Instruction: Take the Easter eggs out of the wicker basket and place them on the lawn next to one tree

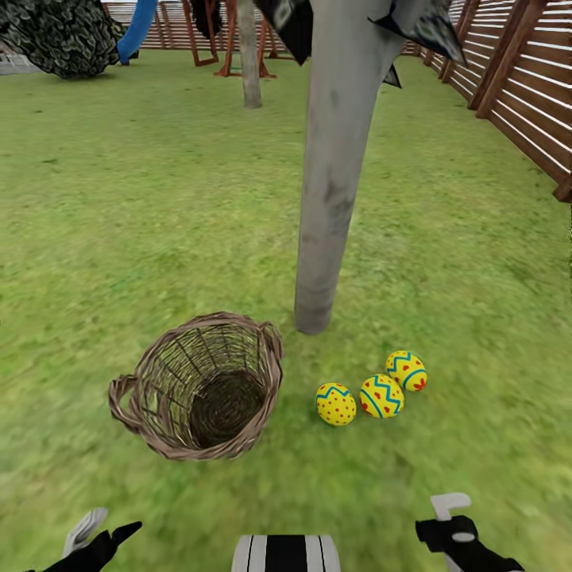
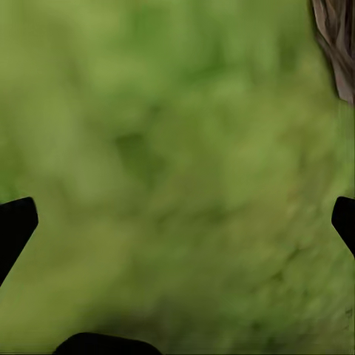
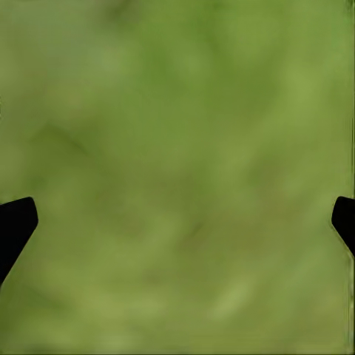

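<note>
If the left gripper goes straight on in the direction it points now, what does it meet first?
Most likely bare lawn: between the open left gripper fingers the wrist view shows grass. The wicker basket lies off to one side, out of that line. Depth to the grass is unclear.

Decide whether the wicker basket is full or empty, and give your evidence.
Empty. The head view looks into the wicker basket down to its bare woven bottom; all three Easter eggs lie on the lawn beside the tree.
</note>
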